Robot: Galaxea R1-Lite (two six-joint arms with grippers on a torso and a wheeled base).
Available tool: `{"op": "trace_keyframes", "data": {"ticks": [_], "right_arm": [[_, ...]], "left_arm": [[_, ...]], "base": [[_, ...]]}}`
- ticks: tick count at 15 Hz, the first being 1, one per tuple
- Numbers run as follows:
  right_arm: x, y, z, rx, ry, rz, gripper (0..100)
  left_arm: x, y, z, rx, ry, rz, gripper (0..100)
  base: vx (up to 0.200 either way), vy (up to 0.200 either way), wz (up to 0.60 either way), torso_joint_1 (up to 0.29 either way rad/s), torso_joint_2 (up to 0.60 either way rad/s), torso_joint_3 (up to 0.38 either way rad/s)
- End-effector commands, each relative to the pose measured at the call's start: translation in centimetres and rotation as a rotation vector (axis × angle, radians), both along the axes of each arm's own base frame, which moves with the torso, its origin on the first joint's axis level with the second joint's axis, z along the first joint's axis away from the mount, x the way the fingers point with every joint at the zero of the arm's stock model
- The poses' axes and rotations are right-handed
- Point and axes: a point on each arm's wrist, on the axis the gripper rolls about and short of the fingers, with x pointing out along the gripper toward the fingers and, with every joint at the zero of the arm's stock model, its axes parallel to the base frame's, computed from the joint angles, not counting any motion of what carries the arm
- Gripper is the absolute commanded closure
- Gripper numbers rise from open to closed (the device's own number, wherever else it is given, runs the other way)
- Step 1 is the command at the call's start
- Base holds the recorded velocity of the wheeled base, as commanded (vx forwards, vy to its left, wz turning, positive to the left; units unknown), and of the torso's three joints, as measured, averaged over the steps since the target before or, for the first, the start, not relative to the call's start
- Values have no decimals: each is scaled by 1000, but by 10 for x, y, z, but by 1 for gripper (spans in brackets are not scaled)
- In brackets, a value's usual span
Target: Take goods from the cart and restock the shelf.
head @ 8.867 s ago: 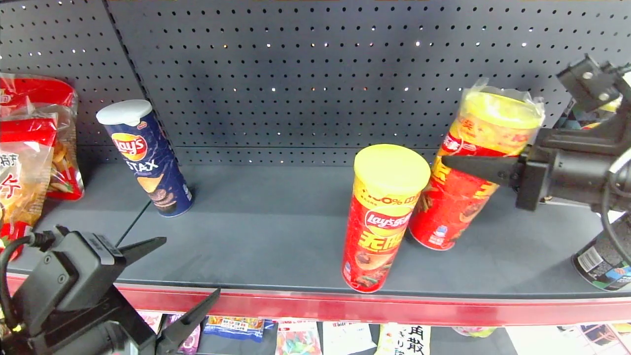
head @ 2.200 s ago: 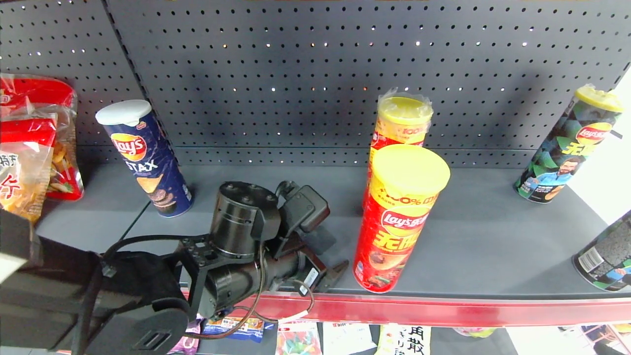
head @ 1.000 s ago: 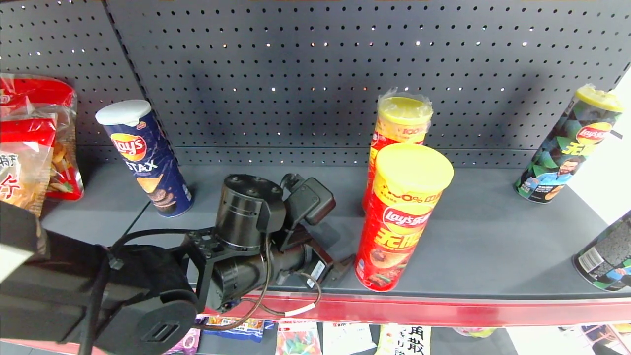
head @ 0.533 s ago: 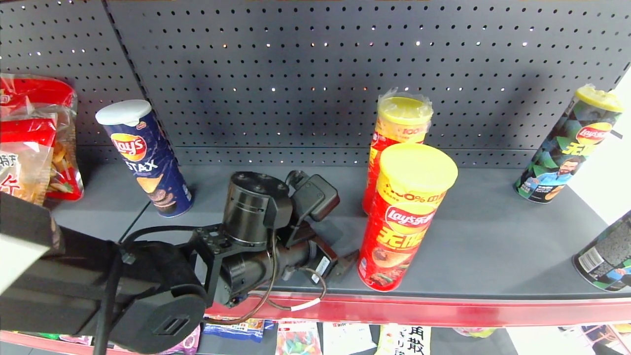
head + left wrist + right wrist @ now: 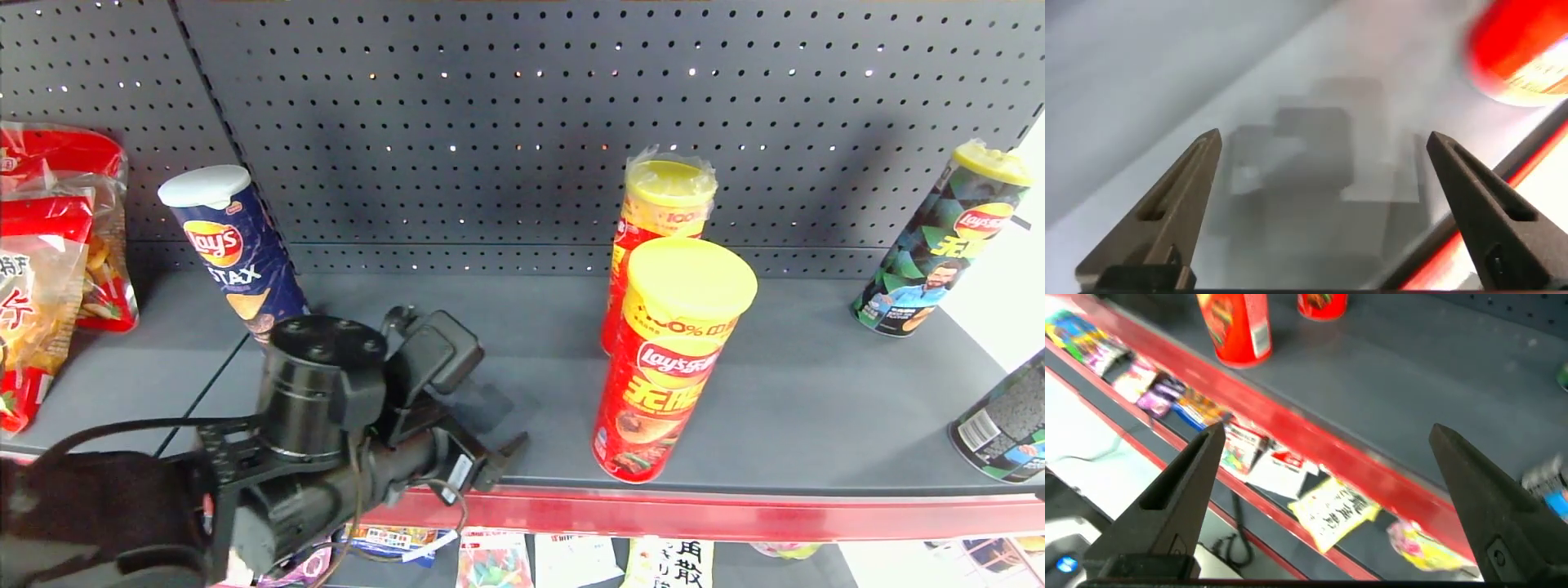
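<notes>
Head view observer: Stock on the shelf (image 5: 816,408) is logged. One red chip can (image 5: 673,359) stands upright at the front edge, right of middle, its base just inside the red lip (image 5: 735,516). A film-wrapped chip can (image 5: 663,208) stands directly behind it, toward the back edge; I cannot tell whether the two touch. Also there: a blue chip can (image 5: 224,237) left of middle near the back, a green chip can (image 5: 939,237) toward the back right corner, and snack bags (image 5: 49,229) at the left end.

Wrist views observer: Tools next. The left gripper (image 5: 1323,139) hangs low over the front edge, left of the red chip can and apart from it. Its jaws are spread wide with nothing between them. The right gripper (image 5: 1327,434) is equally wide and empty, out in front of the red lip and off the shelf.

Head view observer: How will these cans handle?

Wrist views observer: This is judgement only. They look like light tubes with thin walls, stiff enough for a moderate squeeze, though a hard pinch would likely dent them. The skin is glossy, so some slip is possible. They are tall on a narrow base and would tip at a nudge.

Head view observer: Where would you take hold?

Wrist views observer: Across the body at about mid-height, jaws square to the wall. I would avoid the snap lid and the loose film on the rear can.
</notes>
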Motion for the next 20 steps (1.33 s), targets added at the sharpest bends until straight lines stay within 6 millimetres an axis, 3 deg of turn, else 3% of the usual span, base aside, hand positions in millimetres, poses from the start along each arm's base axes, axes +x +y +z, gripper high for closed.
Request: {"op": "trace_keyframes", "data": {"ticks": [1, 2, 4, 7, 10, 15, 20], "right_arm": [[-20, -8, -14, -35, -54, -30, 0], [-32, -14, -22, -47, -52, -76, 0], [-46, -21, -34, -51, -84, -178, 0], [-53, -28, -43, -54, -133, -358, 0], [-61, -30, -43, -46, -150, -381, 0], [-58, -24, -24, -100, -51, -498, 0], [-54, -22, -24, -114, -24, -516, 0]], "left_arm": [[-50, 61, 23, 15, -119, 272, 0], [-76, 87, 29, 22, -140, 330, 0], [-110, 120, 35, 3, -161, 355, 0], [-165, 175, 31, -16, -190, 487, 0], [-200, 198, 9, 27, -153, 556, 0], [-204, 198, 3, 63, -127, 715, 0], [-204, 197, 7, 162, -173, 579, 0]], "base": [[0, 0, 0, 0, 0, 0], [0, 0, 0, 0, 0, 0], [0, 0, 0, 0, 0, 0], [0, 0, 0, 0, 0, 0], [0, 0, 0, 0, 0, 0], [0, 0, 0, 0, 0, 0], [0, 0, 0, 0, 0, 0]]}}
